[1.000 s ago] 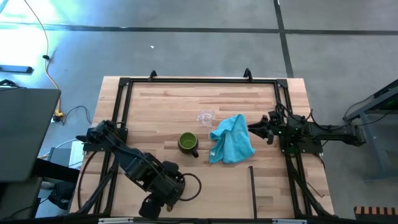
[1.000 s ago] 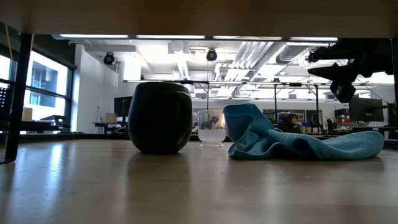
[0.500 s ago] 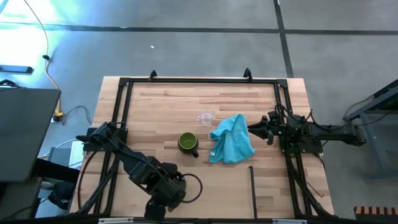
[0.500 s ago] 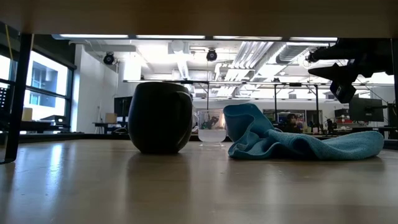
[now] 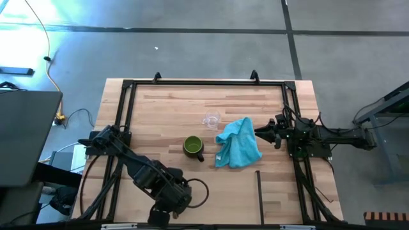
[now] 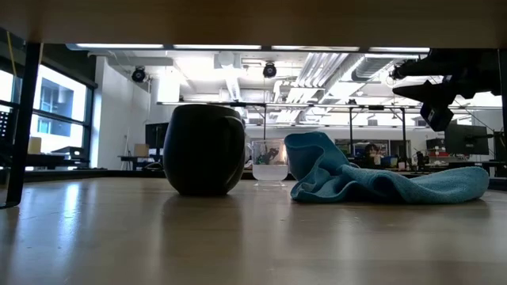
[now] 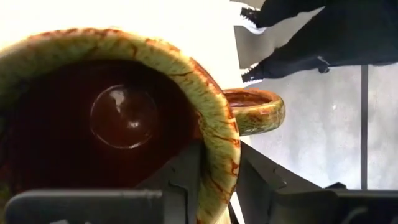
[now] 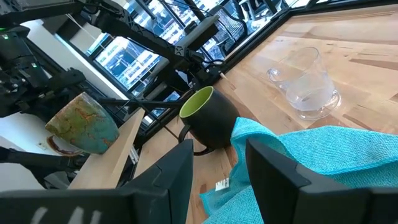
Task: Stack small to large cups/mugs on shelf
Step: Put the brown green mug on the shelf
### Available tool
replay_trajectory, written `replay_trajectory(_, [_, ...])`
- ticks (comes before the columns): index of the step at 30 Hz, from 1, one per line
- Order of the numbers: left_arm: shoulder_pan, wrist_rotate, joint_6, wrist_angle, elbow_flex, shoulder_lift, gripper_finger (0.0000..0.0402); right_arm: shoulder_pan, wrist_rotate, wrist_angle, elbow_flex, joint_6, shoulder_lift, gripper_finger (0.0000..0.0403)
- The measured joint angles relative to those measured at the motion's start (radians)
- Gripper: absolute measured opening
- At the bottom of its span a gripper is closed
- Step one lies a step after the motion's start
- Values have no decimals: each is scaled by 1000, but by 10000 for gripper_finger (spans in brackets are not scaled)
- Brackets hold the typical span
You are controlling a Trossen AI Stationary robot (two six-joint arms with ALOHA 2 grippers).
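The brown-and-tan mug (image 7: 118, 118) sits in my left gripper (image 7: 214, 165), on the wooden shelf at the table's near edge; the right wrist view also shows the mug (image 8: 81, 130) there. The green mug with a dark outside (image 5: 193, 146) stands upright on its base at mid-table, and the clear glass cup (image 5: 211, 119) stands just beyond it. My right gripper (image 5: 259, 133) hangs open above the table, at the right side of the turquoise cloth (image 5: 238, 143). The wooden shelf strip with its short black bar (image 5: 259, 188) lies near the near edge. My left gripper holds the brown mug by its rim wall (image 7: 217, 149), close to the handle (image 7: 255, 112). One finger (image 7: 183, 171) is inside the mug and the other (image 7: 255, 174) is outside. The mug stands upright on the shelf, at the table's near edge.
The turquoise cloth lies crumpled on the table between the green mug and my right gripper. Black frame rails (image 5: 124, 121) run along the left, far and right sides of the table. Bare wood lies left of the green mug and along the near strip.
My left arm has barely moved at the near edge. The cups, the cloth and the right arm have kept still.
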Motion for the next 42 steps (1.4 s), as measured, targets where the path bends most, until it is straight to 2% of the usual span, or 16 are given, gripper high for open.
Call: replay_trajectory(42, [0,3,-18,14,0,0,86,0,0,0,0,-3,0,140])
